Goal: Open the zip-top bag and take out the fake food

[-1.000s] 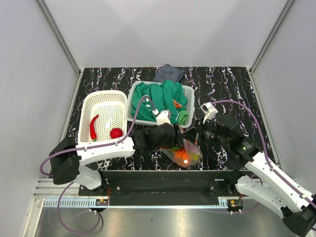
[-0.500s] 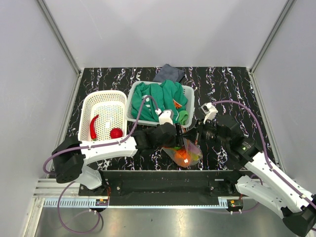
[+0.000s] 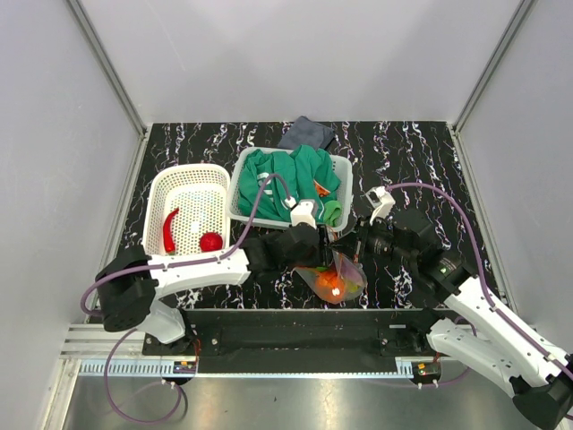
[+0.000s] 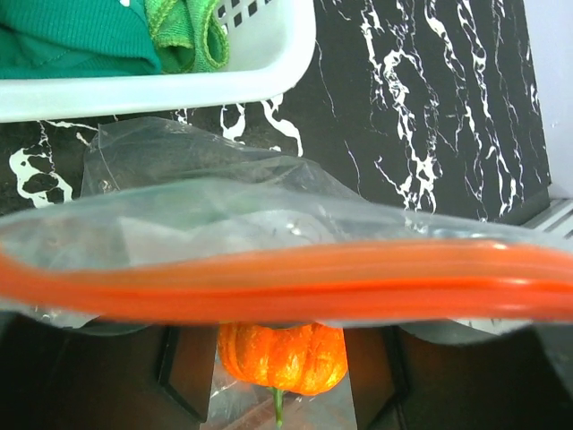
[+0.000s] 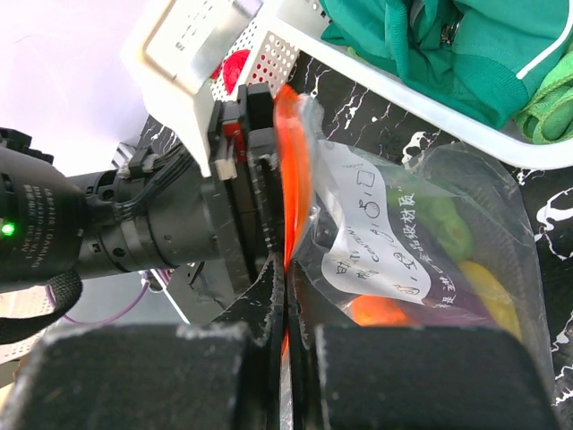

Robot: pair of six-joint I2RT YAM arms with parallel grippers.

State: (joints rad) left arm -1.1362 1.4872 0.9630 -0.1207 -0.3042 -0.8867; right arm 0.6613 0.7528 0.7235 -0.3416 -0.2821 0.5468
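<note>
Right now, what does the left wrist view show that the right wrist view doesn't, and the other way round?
Left wrist only: the zip strip side-on across the whole frame, and the ribbed pumpkin shape of the orange piece. Right wrist only: a printed label, a green piece, a yellow piece, the left end effector, and the right end effector shut on the zip strip. Both: the zip-top bag, white basket, green garment, marble table.

overhead feed looks bright and even for me; up close the zip-top bag (image 4: 286,282) blurs, table (image 4: 430,107) behind it sharp.
</note>
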